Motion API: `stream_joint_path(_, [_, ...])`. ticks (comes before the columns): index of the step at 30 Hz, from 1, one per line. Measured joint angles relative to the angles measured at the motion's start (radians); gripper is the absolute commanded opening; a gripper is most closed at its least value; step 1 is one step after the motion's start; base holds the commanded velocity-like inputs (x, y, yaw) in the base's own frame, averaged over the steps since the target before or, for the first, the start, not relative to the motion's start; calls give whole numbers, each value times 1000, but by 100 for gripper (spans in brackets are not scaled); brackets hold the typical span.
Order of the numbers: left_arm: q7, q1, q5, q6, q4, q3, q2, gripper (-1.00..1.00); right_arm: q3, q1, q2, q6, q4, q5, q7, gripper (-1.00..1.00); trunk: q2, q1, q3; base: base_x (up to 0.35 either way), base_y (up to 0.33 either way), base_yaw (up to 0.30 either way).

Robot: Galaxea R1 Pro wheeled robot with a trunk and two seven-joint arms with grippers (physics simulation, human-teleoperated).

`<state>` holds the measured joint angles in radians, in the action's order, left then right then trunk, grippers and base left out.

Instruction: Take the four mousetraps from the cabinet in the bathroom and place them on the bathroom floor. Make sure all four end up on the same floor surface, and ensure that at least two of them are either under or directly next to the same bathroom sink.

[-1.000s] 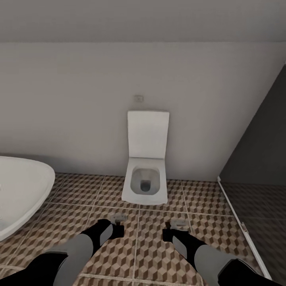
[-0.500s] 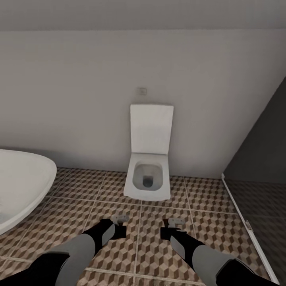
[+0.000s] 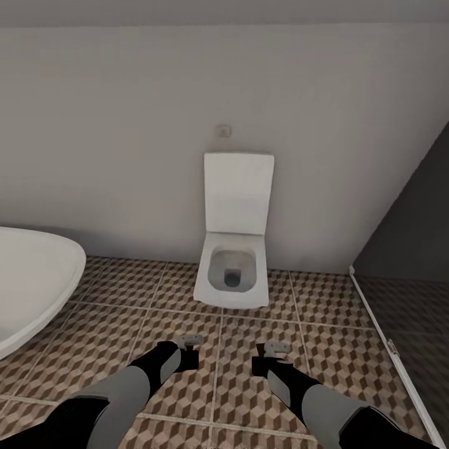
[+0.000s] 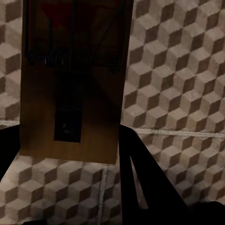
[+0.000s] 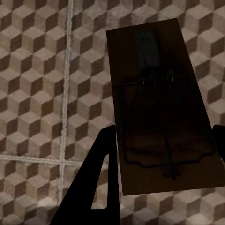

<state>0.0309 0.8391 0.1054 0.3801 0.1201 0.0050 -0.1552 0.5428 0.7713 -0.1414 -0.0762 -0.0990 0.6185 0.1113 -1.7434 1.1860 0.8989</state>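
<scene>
My left gripper (image 3: 189,353) is shut on a small brown mousetrap (image 3: 190,340) and holds it high over the cube-pattern bathroom floor (image 3: 112,324). In the left wrist view the trap's wooden board (image 4: 70,79) with its wire spring sits between the dark fingers (image 4: 136,159). My right gripper (image 3: 268,358) is shut on a second mousetrap (image 3: 276,348). The right wrist view has this darker board (image 5: 159,103) between the fingers (image 5: 101,159), above the tiles (image 5: 37,84). The cabinet is out of view.
A white wall-hung toilet (image 3: 232,274) with its lid up stands straight ahead against the wall. A white rounded sink (image 3: 31,287) juts in from the left. The dark glass shower stall (image 3: 405,249) with its raised sill closes off the right side.
The whole picture has shifted up a little, so the camera has moved. Both arms keep their pose, and each gripper still holds its mousetrap.
</scene>
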Motion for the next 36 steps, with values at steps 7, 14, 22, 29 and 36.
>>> stream_joint_path(7, [0, 0, -1, -23, 9, -1, 3, -100, -50, 0, 0, 2, -1, 0, -1, -100, -49, 27, 30, 0, 0, -50])
stream_joint_path(14, [0, 0, -1, -93, 2, -2, 3, -100, -86, -1, 0, 2, -2, -2, -1, -100, -98, 54, 53, 0, 0, -146])
stream_joint_path(22, [0, 0, -2, -99, 2, -3, 5, -100, -86, -1, 0, 2, -2, -2, -3, -100, -112, 61, 59, 0, 0, -188])
stream_joint_path(29, [0, 0, -2, -99, 3, -2, 7, -100, -86, -1, 0, 2, -1, -3, -3, -100, -140, 77, 72, 0, 0, -31])
stream_joint_path(36, [1, 0, -3, -99, 4, 0, 15, -100, -86, -1, 0, 1, -1, -5, -3, -100, -189, 104, 94, 0, 0, -5])
